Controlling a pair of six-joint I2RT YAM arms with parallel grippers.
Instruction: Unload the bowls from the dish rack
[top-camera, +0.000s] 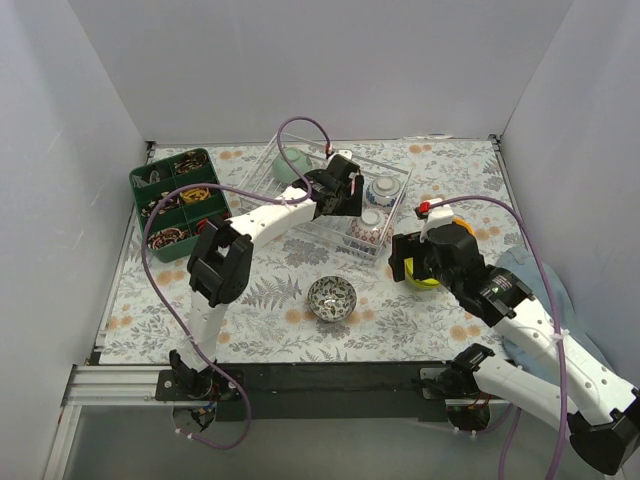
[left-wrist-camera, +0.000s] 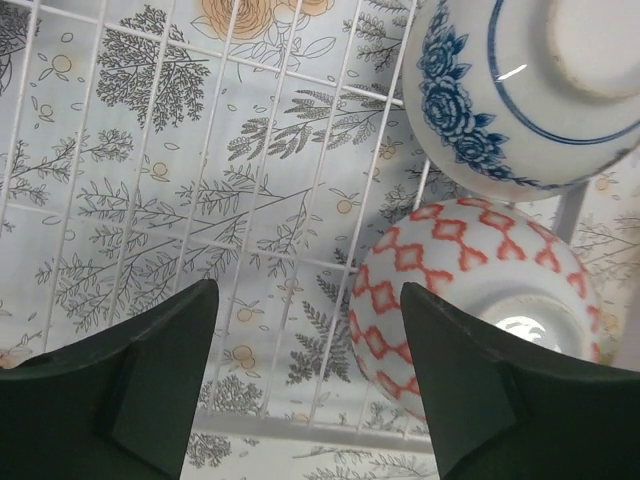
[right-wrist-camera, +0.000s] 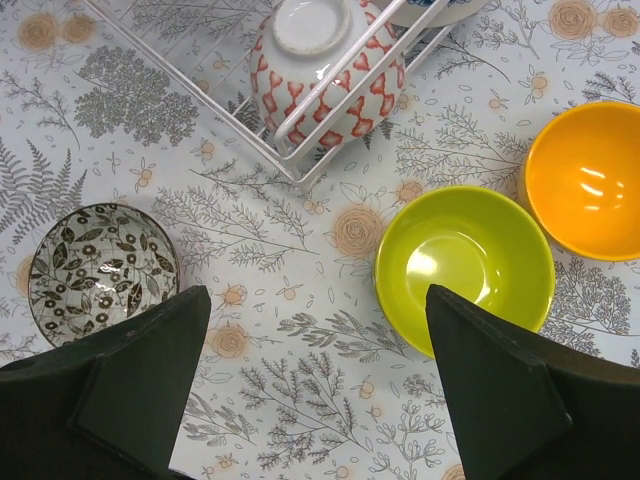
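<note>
The white wire dish rack (top-camera: 318, 226) stands at the back middle. In it are a pale green bowl (top-camera: 288, 165), a blue-and-white bowl (top-camera: 383, 190) and a pink-red patterned bowl (top-camera: 368, 228), the last two upside down. My left gripper (top-camera: 338, 197) hovers inside the rack, open and empty (left-wrist-camera: 310, 380). The patterned bowl (left-wrist-camera: 460, 290) lies by its right finger and the blue-and-white bowl (left-wrist-camera: 520, 90) beyond. My right gripper (top-camera: 420, 262) is open and empty (right-wrist-camera: 315, 380) above the table. A lime-yellow bowl (right-wrist-camera: 465, 270), an orange bowl (right-wrist-camera: 585, 180) and a dark floral bowl (right-wrist-camera: 105, 270) stand on the table.
A dark green compartmented tray (top-camera: 180, 200) with small items stands at the back left. A pale blue cloth (top-camera: 530, 280) lies at the right, under my right arm. The rack corner (right-wrist-camera: 290, 170) is just ahead of my right gripper. Grey walls enclose the table.
</note>
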